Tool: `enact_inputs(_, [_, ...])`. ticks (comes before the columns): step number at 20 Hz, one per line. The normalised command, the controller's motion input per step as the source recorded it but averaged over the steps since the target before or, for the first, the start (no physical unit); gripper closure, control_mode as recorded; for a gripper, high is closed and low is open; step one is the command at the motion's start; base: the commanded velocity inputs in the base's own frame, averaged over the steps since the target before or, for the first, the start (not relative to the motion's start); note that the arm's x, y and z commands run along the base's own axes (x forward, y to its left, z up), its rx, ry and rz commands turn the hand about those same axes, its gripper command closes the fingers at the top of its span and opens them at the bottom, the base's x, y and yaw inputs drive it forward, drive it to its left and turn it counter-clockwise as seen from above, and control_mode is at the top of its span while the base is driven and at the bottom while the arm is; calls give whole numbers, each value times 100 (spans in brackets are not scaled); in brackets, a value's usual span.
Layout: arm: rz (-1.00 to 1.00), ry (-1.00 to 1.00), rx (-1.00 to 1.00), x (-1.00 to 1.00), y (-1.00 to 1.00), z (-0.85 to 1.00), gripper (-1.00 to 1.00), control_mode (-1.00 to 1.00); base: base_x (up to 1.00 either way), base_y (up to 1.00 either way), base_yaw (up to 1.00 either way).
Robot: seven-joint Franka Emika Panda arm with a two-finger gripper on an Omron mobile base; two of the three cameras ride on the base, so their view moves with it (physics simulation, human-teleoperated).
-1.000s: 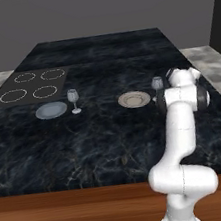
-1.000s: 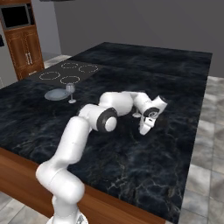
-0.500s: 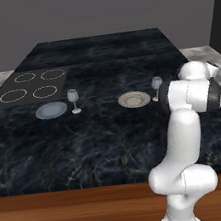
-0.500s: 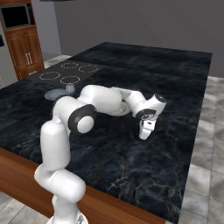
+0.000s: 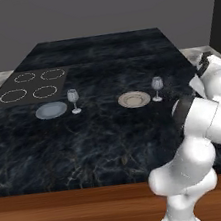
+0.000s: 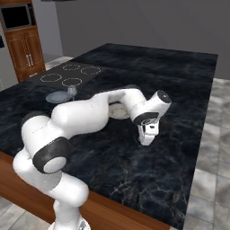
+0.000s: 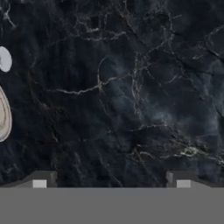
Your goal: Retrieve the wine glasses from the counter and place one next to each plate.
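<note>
As seen against a second earlier, change: pincer (image 6: 147, 137) drawn back from the glass by the beige plate, jaws widened, elbow folded back and lower; both glasses and both plates left where they stood.
Pincer state: spread wide (image 7: 111, 179), nothing between the tips, pointed down over bare black marble top (image 7: 131, 96).
Near glass (image 5: 157, 87): upright, stem vertical, foot on the top, bowl mouth up; just beside the beige plate (image 5: 134, 99), apart from the pincer and off to its side.
Hand view: beige plate rim (image 7: 3, 116) at the left edge, a pale part of the glass (image 7: 4, 59) beyond it.
Far glass (image 5: 73, 99): upright likewise, just beside the grey-blue plate (image 5: 51, 110), well away from the pincer, past the beige plate.
Count: two wine glasses, two plates, four burner rings (image 5: 33, 85).
</note>
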Motion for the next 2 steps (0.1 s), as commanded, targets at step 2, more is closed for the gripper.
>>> enact_inputs(2, [24,-16,0,-87,48,100,-100,-100,0,0,0])
